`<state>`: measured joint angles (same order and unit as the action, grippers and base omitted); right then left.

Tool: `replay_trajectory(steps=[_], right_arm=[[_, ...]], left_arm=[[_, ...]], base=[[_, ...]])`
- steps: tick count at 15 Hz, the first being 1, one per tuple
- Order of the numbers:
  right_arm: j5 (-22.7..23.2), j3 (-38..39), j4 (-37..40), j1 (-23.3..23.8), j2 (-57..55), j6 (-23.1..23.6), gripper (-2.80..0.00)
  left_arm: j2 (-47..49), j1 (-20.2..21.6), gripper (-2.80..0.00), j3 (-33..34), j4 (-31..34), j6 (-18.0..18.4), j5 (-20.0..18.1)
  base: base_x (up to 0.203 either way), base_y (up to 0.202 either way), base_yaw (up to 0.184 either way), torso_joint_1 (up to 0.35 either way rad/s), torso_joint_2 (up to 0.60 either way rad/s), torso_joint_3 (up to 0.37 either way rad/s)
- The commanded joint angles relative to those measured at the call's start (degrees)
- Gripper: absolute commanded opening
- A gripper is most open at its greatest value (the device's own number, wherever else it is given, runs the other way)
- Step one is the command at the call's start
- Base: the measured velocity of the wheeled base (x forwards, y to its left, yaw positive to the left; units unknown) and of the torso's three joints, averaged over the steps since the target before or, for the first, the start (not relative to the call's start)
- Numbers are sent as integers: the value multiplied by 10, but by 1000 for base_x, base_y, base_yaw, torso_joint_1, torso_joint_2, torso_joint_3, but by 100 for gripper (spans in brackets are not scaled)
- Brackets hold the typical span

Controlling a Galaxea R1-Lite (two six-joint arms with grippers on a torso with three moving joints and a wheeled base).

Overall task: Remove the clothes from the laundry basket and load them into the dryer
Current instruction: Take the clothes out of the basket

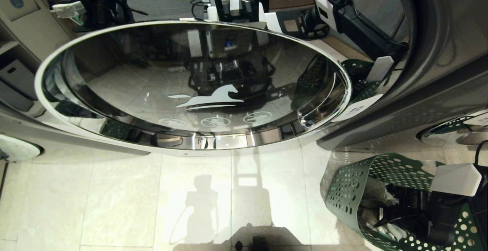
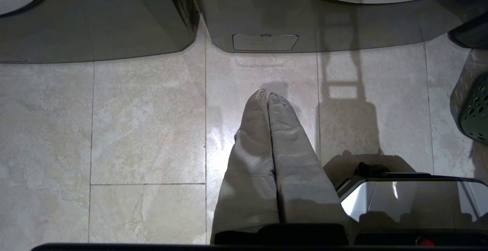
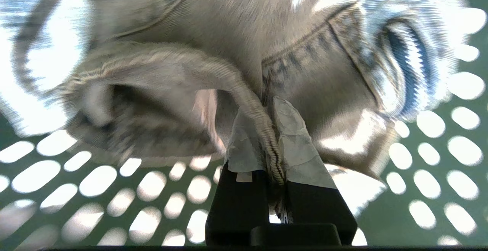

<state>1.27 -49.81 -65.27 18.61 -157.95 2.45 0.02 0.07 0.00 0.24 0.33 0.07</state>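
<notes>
The green perforated laundry basket (image 1: 345, 190) stands on the floor at the lower right of the head view, with pale clothes (image 1: 375, 194) inside. My right arm (image 1: 438, 209) reaches down into it. In the right wrist view my right gripper (image 3: 267, 110) is shut on the ribbed hem of a grey garment (image 3: 228, 34), which bunches just beyond the fingertips, with the basket wall (image 3: 438, 213) behind. The dryer's grey front (image 1: 450, 75) rises at the right, and its round glass door (image 1: 190, 91) is shut. My left gripper (image 2: 267, 95) hangs shut and empty over the floor tiles.
The closed door spans most of the head view above the tiled floor (image 1: 114, 205). A neighbouring machine's base (image 2: 95, 26) stands to the left of the dryer's base (image 2: 305, 26). The basket's edge (image 2: 474, 110) shows in the left wrist view. Shelves (image 1: 15, 53) stand at far left.
</notes>
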Motion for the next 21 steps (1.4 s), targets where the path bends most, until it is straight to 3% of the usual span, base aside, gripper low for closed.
replay_trajectory(steps=[1,6,12,15,18,21], right_arm=[[2,60,-5,-1,84,-1,-280],[15,218,-87,-3,236,3,-280],[15,344,-96,-11,453,11,-280],[13,382,-94,-19,560,38,-280],[11,377,-35,-25,701,67,-280],[10,331,141,-30,870,76,-280]], left_arm=[[0,0,-280,1,0,0,-1],[-1,0,-280,1,0,0,0],[0,0,-280,1,0,-1,-1],[0,0,-280,1,0,-1,0],[0,0,-280,1,0,-1,0],[0,0,-280,1,0,-1,0]], base=[[0,0,0,0,0,0],[0,0,0,0,0,0],[0,0,0,0,0,0],[0,0,0,0,0,0],[0,0,0,0,0,0],[0,0,0,0,0,0]])
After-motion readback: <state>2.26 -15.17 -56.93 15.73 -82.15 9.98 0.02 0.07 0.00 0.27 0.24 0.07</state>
